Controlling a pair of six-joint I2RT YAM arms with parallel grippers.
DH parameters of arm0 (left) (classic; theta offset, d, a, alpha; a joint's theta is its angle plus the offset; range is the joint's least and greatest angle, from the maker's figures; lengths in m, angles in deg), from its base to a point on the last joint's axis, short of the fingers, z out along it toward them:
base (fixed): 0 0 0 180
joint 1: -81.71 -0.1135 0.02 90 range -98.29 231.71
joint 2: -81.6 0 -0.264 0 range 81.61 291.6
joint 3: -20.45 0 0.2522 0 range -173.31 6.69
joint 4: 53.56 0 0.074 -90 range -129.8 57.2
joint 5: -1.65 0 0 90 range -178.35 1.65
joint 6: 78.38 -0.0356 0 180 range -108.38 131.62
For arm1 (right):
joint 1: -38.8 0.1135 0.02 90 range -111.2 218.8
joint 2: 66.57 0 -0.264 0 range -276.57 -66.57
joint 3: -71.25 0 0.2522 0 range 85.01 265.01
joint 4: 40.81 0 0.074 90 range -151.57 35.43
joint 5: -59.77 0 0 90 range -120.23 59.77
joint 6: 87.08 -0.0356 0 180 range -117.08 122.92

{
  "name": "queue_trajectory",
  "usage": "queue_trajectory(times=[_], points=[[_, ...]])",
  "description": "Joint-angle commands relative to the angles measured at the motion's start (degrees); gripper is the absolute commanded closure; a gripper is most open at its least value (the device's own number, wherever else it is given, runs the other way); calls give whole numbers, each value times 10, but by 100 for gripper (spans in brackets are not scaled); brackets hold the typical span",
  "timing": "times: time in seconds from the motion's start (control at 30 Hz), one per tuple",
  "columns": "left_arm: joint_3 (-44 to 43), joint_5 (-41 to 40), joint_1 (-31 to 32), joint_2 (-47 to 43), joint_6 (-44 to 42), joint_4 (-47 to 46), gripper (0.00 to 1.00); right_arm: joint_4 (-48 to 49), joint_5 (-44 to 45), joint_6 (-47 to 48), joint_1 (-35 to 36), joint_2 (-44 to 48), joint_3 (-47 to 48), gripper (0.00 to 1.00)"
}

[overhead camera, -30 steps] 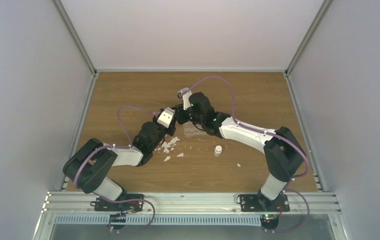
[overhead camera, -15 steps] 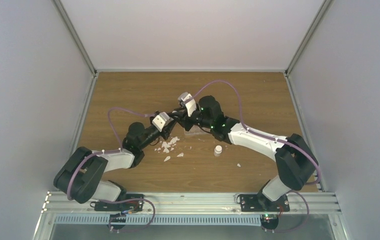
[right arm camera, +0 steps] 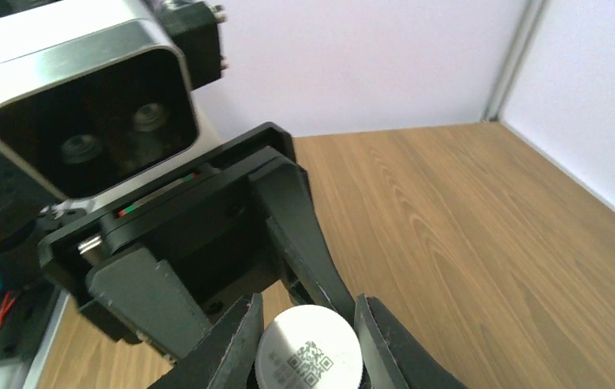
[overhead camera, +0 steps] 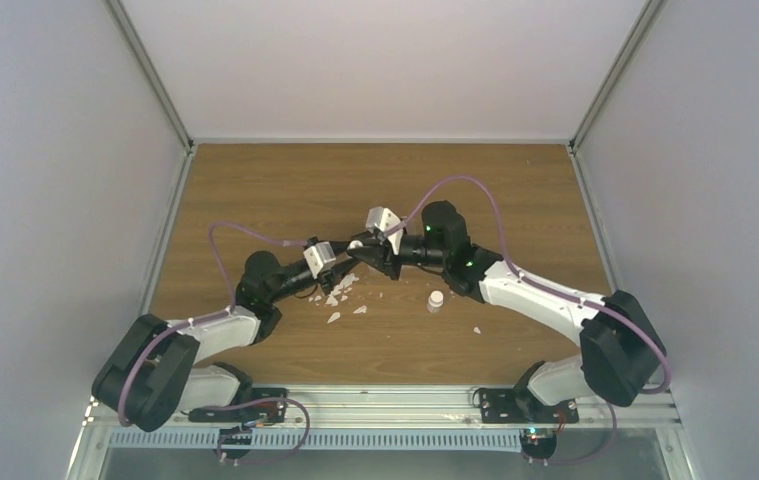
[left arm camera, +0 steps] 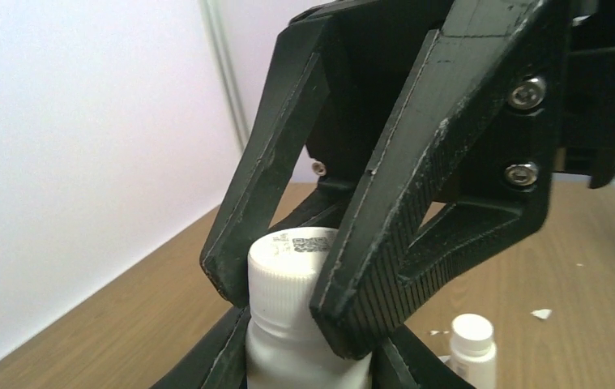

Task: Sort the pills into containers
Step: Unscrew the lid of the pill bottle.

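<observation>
Wood worktop (overhead camera: 515, 190), white walls (overhead camera: 385, 70). L tool (left arm camera: 312, 344) clenched on vial (left arm camera: 300, 361) body, ctr; R tool (right arm camera: 307, 320) clamped on its cap (right arm camera: 308, 356). Near: second vial (overhead camera: 436, 299), flakes (overhead camera: 335, 291).

- Left wrist view: white vial (left arm camera: 296, 340) ran off the bottom edge, base unseen.
- Same view: small vial (left arm camera: 472, 344) beside it was also cropped at the base.
- Right wrist view: cap (right arm camera: 308, 354) was cut by the bottom edge; body hidden.
- Top view: pills were too small to tell.

i see white flakes (overhead camera: 335, 292) scattered midway on the wooden table (overhead camera: 255, 185), a small capped vial (overhead camera: 436, 300) upright to their right, and a bigger white bottle (left arm camera: 284, 344) with a ribbed, qr-labelled cap.
</observation>
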Motion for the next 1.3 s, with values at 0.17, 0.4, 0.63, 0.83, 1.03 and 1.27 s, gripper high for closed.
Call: queue_trajectory(times=[0.17,0.4,0.63,0.83,1.03,1.27], points=[[15,-39,-25,-36,16,3,33,-50,-244,130,-2,41,-24,59],[13,-31,-26,-35,15,6,33,-99,-259,178,-2,42,-13,52],[18,-77,-23,-37,18,0,33,-28,-102,46,-2,28,-1,1],[23,-143,-4,-36,18,-11,33,5,-10,-78,-3,-6,34,1],[16,-187,21,-19,6,-16,33,56,15,-165,-1,-49,53,0],[10,-212,38,-4,-3,-18,33,34,124,-213,9,-121,115,1]])
